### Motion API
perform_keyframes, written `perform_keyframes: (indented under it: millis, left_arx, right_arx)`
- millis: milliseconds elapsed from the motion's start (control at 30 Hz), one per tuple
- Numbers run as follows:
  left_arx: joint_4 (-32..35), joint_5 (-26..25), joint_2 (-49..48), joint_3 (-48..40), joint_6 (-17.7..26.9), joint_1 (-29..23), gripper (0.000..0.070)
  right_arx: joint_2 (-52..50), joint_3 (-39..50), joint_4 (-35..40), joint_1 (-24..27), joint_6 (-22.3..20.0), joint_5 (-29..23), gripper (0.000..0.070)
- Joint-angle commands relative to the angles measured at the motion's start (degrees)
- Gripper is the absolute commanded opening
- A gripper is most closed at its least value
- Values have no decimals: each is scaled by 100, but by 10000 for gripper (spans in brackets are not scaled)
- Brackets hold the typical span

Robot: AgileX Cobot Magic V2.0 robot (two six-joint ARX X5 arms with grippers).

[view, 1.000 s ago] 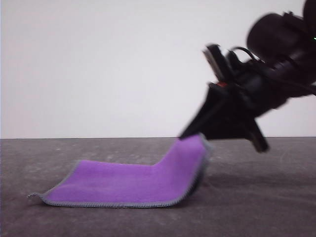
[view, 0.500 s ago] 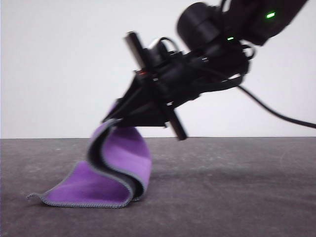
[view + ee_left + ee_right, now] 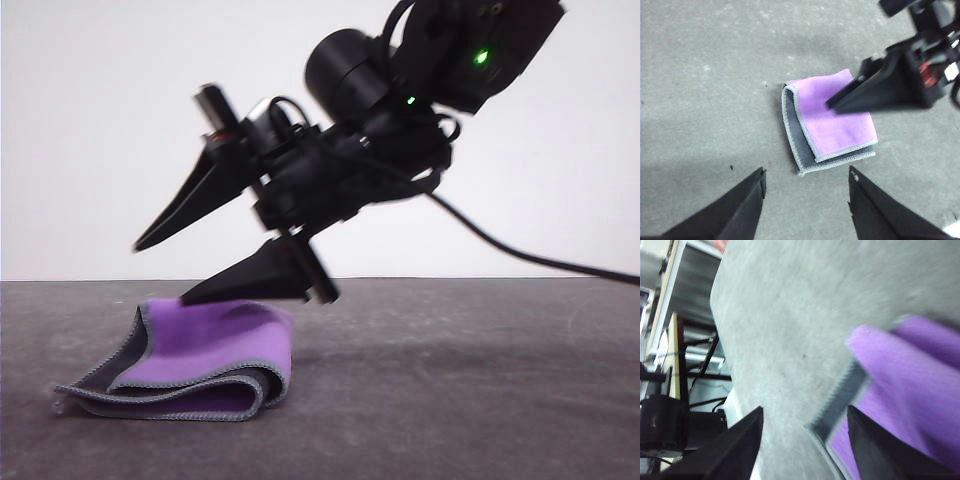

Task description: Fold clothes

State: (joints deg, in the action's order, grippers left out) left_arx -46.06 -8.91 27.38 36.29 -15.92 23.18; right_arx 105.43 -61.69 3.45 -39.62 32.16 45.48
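One bare grey table, nothing else near. Right gripper hangs just above the fold, jaws spread, empty. Left gripper well back from it, also released. Cloth lies doubled on the table, purple up, top layer puffed. Soft, light, springy: I'd pinch a stitched corner.

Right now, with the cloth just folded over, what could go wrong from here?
The right gripper is open, its lower finger low over the cloth; pulling away, it could snag the top layer and undo the fold. The layers already lie offset, with grey edging showing past the purple flap, so a second fold may come out crooked. The raised flap near the fold could spring open.
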Motion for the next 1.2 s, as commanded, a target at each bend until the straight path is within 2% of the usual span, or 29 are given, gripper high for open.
perform_keyframes:
  millis: [0, 200, 333, 567, 800, 1000, 1167]
  left_arx:
    - [68, 13, 20, 28, 4, 37, 313]
    - [83, 13, 20, 28, 4, 37, 313]
    - [88, 52, 21, 28, 13, 37, 313]
    - [158, 159, 25, 28, 31, 37, 313]
    - [512, 343, 28, 28, 28, 37, 313]
    - [830, 358, 28, 28, 28, 37, 313]
    - [825, 466, 28, 28, 29, 37, 314]
  right_arx:
    - [-210, -105, -237, 35, -473, -137, 342]
    - [-1069, -48, -1992, 268, -2086, -1228, 340]
    - [-1802, 332, -2466, 509, -2613, -1680, 338]
    - [-3228, 1365, -2462, 1113, -2728, -1821, 337]
    - [-4682, 2304, -2449, 1701, -2761, -2459, 337]
    - [-5830, 2865, -2380, 1805, -2676, -3503, 336]
    - [-6214, 3047, -2258, 1805, -2685, -3653, 337]
